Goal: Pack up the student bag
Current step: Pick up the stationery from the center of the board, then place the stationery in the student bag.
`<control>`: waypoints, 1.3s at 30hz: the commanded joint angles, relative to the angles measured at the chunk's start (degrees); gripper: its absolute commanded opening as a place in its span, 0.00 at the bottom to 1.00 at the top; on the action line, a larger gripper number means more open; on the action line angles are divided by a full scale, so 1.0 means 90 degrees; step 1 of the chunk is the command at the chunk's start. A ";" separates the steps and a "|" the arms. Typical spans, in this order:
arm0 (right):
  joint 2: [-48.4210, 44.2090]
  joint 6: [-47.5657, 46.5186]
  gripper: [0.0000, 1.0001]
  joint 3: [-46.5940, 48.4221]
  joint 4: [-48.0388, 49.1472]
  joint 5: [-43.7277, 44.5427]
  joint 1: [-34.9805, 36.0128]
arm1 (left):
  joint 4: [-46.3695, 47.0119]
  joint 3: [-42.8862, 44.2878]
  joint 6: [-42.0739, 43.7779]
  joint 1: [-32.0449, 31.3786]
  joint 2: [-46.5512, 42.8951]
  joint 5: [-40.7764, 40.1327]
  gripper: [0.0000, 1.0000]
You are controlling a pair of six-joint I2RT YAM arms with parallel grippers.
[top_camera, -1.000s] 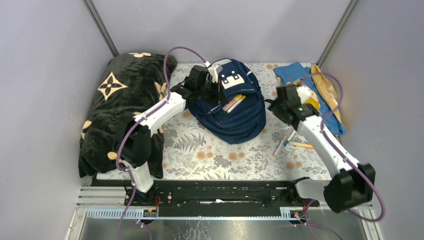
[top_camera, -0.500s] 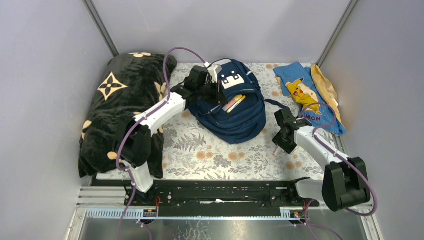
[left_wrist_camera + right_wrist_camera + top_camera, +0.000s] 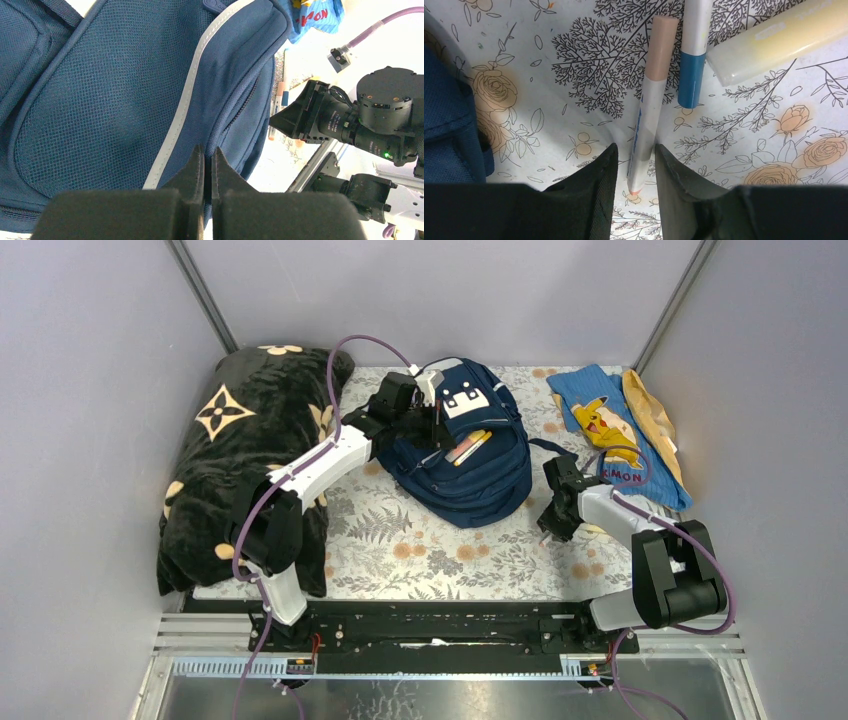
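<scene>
The student bag [image 3: 470, 455] lay at the far middle of the table [image 3: 400, 540], between a black blanket [image 3: 240, 440] and a light-blue cloth [image 3: 610, 430]. The left end effector [image 3: 208, 150] sat at its open pocket with the fingers closed to a sliver, probably to keep the mouth open, with the fabric edge pinched between them. The right end effector [image 3: 635, 150] was down at the table beside the bag, fingers narrowly apart astride the pink-capped pen [image 3: 651, 100], seemingly lined up to grasp it. There were two pens in the pocket [image 3: 467, 447] and three on the table, the others being a blue-capped pen [image 3: 690, 70] and a yellow marker [image 3: 774, 40].
</scene>
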 commanded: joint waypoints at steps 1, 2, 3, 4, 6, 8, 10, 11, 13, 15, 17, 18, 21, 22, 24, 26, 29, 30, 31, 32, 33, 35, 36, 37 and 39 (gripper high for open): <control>0.0211 -0.0045 0.37 -0.0243 0.0443 -0.0148 -0.0045 | 0.0121 -0.0078 -0.0047 0.0065 -0.0117 0.0042 0.00; 0.0235 -0.0044 0.34 -0.0268 0.0476 -0.0173 -0.0050 | 0.0122 -0.0084 -0.0048 0.0070 -0.0112 0.0048 0.00; 0.0257 -0.0052 0.27 -0.0277 0.0493 -0.0192 -0.0054 | 0.0117 -0.0080 -0.0048 0.0070 -0.0108 0.0057 0.00; 0.0258 -0.0076 0.19 -0.0260 0.0501 -0.0246 -0.0054 | 0.0106 -0.0072 -0.0041 0.0065 -0.0111 0.0046 0.00; 0.0194 -0.0182 0.07 -0.0184 0.0461 -0.0334 -0.0054 | 0.0093 -0.0071 -0.0021 0.0065 -0.0110 0.0013 0.00; 0.0055 -0.0350 0.00 -0.0002 0.0309 -0.0329 -0.0056 | 0.0056 -0.0045 0.0003 0.0065 -0.0106 -0.0033 0.00; -0.0164 -0.0575 0.00 0.0304 0.0054 -0.0232 -0.0059 | -0.0006 -0.0002 0.0020 0.0065 -0.0112 -0.0069 0.00; -0.0328 -0.0674 0.00 0.0433 -0.0040 -0.0213 -0.0057 | 0.0002 -0.0006 0.0015 0.0065 -0.0123 -0.0082 0.00; -0.0670 -0.0893 0.00 0.0682 -0.0180 -0.0300 -0.0054 | 0.0039 -0.0011 -0.0029 0.0065 -0.0130 -0.0084 0.00; -0.0988 -0.1046 0.00 0.0917 -0.0190 -0.0591 -0.0054 | 0.0052 0.0006 -0.0078 0.0070 -0.0099 -0.0074 0.00; -0.1207 -0.1102 0.00 0.1074 -0.0020 -0.0986 -0.0046 | 0.0064 0.0045 -0.0141 0.0065 -0.0095 -0.0092 0.00; -0.1243 -0.1095 0.00 0.1166 0.0029 -0.1178 -0.0052 | 0.0106 0.0056 -0.0176 0.0065 -0.0118 -0.0125 0.00; -0.1214 -0.0966 0.00 0.1545 0.0233 -0.1787 0.0061 | 0.0267 0.0031 -0.0253 0.0065 -0.0242 -0.0181 0.00; -0.1183 -0.0847 0.00 0.1624 0.0393 -0.1969 0.0212 | 0.0292 0.0020 -0.0262 0.0065 -0.0274 -0.0190 0.00; -0.1006 -0.0539 0.00 0.1772 0.0753 -0.2204 0.0532 | 0.0267 0.0053 -0.0272 0.0074 -0.0268 -0.0163 0.00; -0.0791 -0.0179 0.00 0.1885 0.1258 -0.2274 0.0878 | 0.0249 0.0073 -0.0320 0.0074 -0.0237 -0.0099 0.00; -0.0348 0.0266 0.00 0.1866 0.2243 -0.2464 0.1077 | 0.0325 0.0022 -0.0451 0.0074 -0.0226 -0.0008 0.00; -0.0181 0.0251 0.00 0.1879 0.2502 -0.2328 0.1128 | 0.0364 -0.0009 -0.0508 0.0076 -0.0222 0.0037 0.00; -0.0002 0.0240 0.00 0.1930 0.2623 -0.2085 0.1141 | 0.0408 -0.0054 -0.0570 0.0076 -0.0224 0.0093 0.00; 0.0211 0.0307 0.00 0.1992 0.2762 -0.1938 0.1133 | 0.0459 -0.0109 -0.0634 0.0075 -0.0231 0.0147 0.00; 0.0407 0.0309 0.00 0.2078 0.2930 -0.1890 0.1127 | 0.0495 -0.0147 -0.0688 0.0074 -0.0234 0.0207 0.00; 0.0791 0.0405 0.00 0.2278 0.3223 -0.1927 0.1129 | 0.0511 -0.0190 -0.0736 0.0079 -0.0239 0.0247 0.00; 0.0955 0.0473 0.00 0.2366 0.3463 -0.2002 0.1123 | 0.0507 -0.0189 -0.0730 0.0075 -0.0248 0.0243 0.00; 0.1113 0.0541 0.00 0.2467 0.3589 -0.2021 0.1124 | 0.0482 -0.0177 -0.0709 0.0074 -0.0264 0.0214 0.00; 0.1315 0.0694 0.00 0.2575 0.3831 -0.1986 0.1121 | 0.0423 -0.0127 -0.0649 0.0074 -0.0284 0.0129 0.00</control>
